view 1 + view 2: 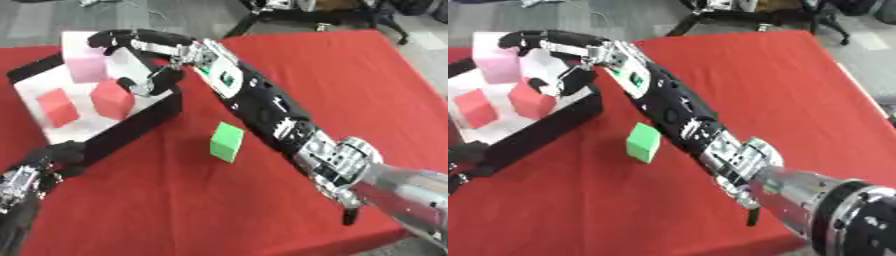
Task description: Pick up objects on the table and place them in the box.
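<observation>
A red-covered desk [350,75] fills the scene, with grey floor and dark equipment legs visible beyond its far edge. At the desk's left side sits a box [144,125] with black outer walls and a white interior. Inside it are two red cubes, one [112,99] near the right wall and another [58,106] to its left, while a pale pink block [87,62] is in the air above the far end. The robot's right arm stretches diagonally from the lower right corner across the desk, and its right hand [144,50] is poised over the box's right wall, fingers arched above and thumb curled below, framing an open gap that holds nothing; the thumb tip is just beside the nearer red cube. A green cube [227,142] lies on the red cloth outside the box, close to its right wall and just left of the outstretched forearm. The left hand [52,155] shows at the lower left, dark fingers resting against the box's near corner; whether they are curled cannot be told.
</observation>
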You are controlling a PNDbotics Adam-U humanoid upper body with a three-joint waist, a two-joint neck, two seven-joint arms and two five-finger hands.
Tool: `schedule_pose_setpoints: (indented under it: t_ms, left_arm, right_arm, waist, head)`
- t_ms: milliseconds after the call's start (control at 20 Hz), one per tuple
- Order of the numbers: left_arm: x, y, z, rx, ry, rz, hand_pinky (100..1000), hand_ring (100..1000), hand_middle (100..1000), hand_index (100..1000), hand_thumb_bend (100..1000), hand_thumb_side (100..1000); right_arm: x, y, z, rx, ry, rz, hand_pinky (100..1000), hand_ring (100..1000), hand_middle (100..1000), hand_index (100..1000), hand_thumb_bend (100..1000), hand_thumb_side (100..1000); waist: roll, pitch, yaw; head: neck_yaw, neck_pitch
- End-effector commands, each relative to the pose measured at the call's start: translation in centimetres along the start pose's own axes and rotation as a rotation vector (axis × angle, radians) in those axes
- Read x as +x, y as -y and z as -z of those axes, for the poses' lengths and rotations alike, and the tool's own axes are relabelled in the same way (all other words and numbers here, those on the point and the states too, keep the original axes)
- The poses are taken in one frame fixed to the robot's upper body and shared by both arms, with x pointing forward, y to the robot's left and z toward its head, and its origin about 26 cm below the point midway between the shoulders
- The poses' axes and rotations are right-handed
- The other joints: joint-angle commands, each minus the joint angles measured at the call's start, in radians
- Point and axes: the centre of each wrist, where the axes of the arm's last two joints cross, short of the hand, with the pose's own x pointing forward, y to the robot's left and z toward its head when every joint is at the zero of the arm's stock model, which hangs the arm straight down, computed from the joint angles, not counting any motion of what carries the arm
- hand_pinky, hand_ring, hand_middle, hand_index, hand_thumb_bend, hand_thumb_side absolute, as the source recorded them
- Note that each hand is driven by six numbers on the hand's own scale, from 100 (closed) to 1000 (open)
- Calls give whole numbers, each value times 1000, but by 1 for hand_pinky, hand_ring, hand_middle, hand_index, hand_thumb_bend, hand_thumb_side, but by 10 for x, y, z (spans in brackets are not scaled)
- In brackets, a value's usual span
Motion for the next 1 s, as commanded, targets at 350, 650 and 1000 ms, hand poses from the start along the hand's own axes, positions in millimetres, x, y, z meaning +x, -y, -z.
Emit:
schedule_pose_setpoints:
  t_ms: [350, 650, 1000]
  left_arm:
    - [8, 0, 2, -7, 31, 6, 820, 1000, 773, 685, 100, 892]
    - [-3, -7, -9, 53, -8, 4, 820, 1000, 773, 685, 100, 894]
    - [-12, -31, -32, 249, -40, 24, 820, 1000, 772, 685, 100, 874]
  right_arm:
    - [-2, 9, -9, -167, -38, -99, 1000, 1000, 1000, 1000, 100, 222]
    - [8, 31, -39, -212, 32, -86, 1000, 1000, 985, 1000, 100, 260]
    - [55, 51, -103, -163, 125, -41, 1000, 1000, 972, 1000, 100, 236]
  waist:
    - [-3, -5, -15]
    - [1, -27, -67]
    - [1, -58, -134]
  head:
    - [5, -14]
    - [46, 2]
    - [97, 18]
